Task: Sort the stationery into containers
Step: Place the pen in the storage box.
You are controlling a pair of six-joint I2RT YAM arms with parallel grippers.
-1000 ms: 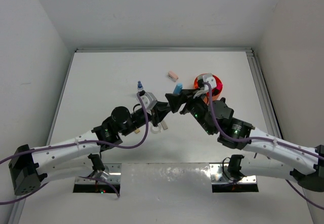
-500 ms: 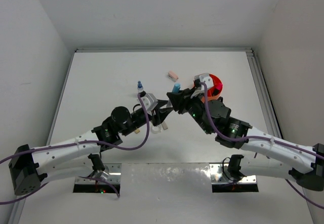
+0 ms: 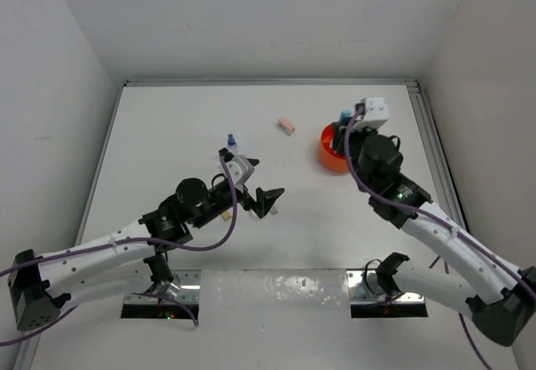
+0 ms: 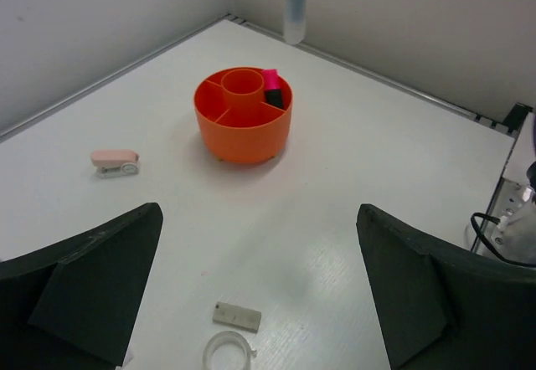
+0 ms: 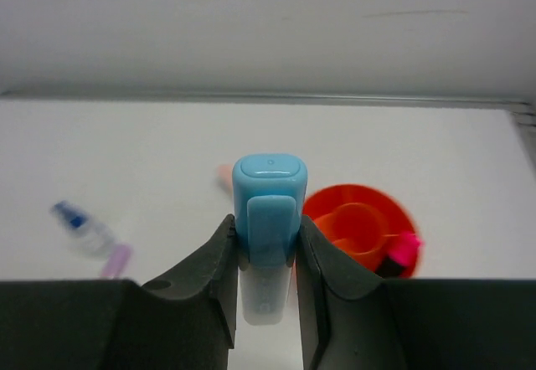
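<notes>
White worktop (image 3: 167,127) is carrying the orange tub (image 4: 243,140). The right gripper (image 5: 268,249), jaws clamping the light blue tube (image 5: 269,194) upright, is hovering near it. Centring over a free compartment before releasing seems wise. The left gripper (image 4: 260,286) is waiting, jaws wide apart, empty.

- Orange tub (image 3: 328,156) stands far right on the table, with the pink marker (image 4: 270,91) in one outer compartment.
- Light blue tube (image 5: 268,219) hangs upright in the right jaws above it.
- Tape ring (image 4: 229,353) and beige block (image 4: 237,316) lie together near the centre.
</notes>
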